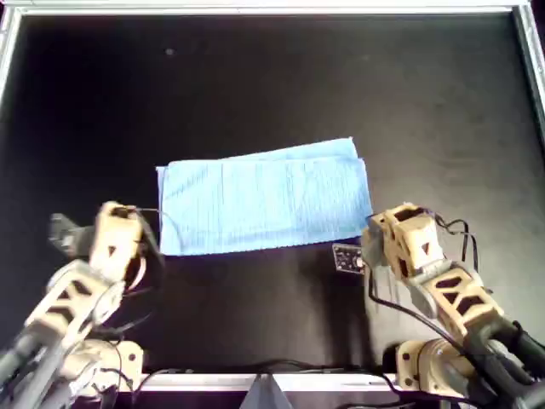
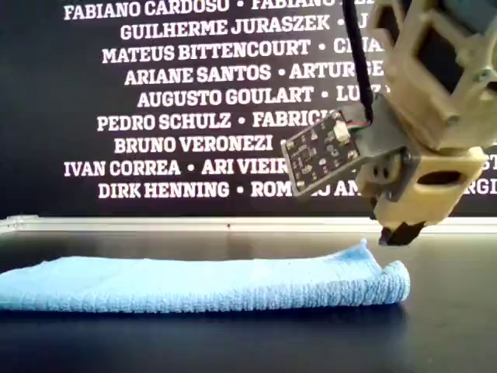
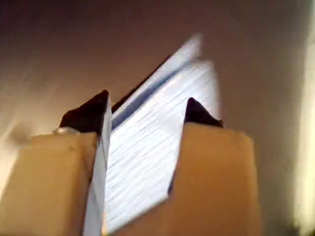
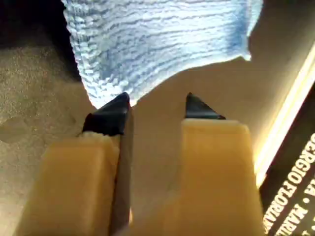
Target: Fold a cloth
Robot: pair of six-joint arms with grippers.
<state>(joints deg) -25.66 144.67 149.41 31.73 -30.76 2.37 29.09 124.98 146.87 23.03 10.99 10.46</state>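
The light blue cloth (image 1: 264, 204) lies flat on the black table, folded into a long rectangle with its layers slightly offset at the overhead view's top right. It also shows in the exterior view (image 2: 194, 284). My first gripper (image 1: 136, 226) is open just off the cloth's left end in the overhead view; its wrist view shows the cloth (image 3: 147, 147) beyond the spread jaws (image 3: 147, 105). My second gripper (image 1: 375, 230) is open by the cloth's lower right corner, hovering just above the table (image 2: 400, 233). Its wrist view shows that corner (image 4: 157, 34) just ahead of the empty jaws (image 4: 155, 105).
A metal rim (image 1: 255, 8) frames the black table. A black banner with white names (image 2: 194, 78) stands behind it. A small circuit board (image 1: 346, 257) sticks out from the second arm's wrist, near the cloth's edge.
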